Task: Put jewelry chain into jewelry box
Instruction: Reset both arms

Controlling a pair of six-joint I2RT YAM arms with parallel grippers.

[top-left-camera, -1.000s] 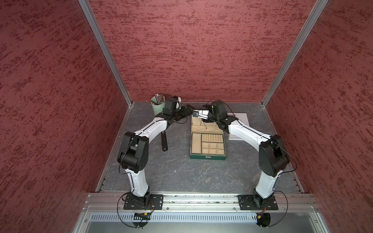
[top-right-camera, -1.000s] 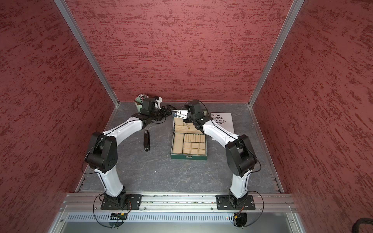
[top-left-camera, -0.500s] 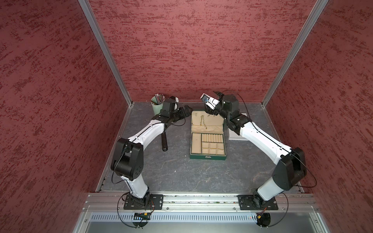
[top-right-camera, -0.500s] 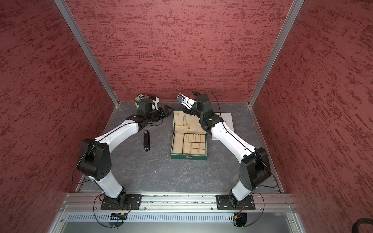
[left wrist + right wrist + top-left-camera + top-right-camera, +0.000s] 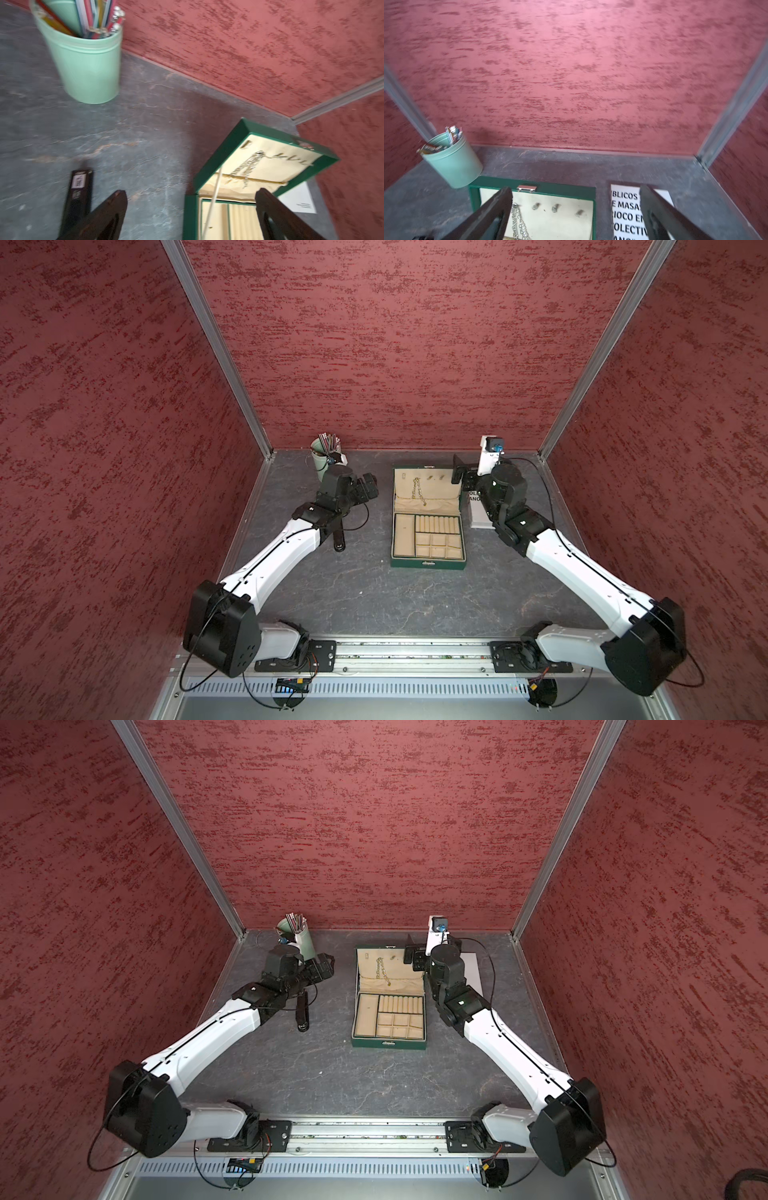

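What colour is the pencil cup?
The pencil cup is mint green, clearest in the left wrist view.

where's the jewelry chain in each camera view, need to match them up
In a top view: the jewelry chain hangs down the cream lid lining of the open jewelry box.
In a top view: same place on the lid lining.
Left wrist: blurred, draped down the lid lining.
Right wrist: beside the lid hooks, partly cut off.
Shared landmark: the mint-green pencil cup.
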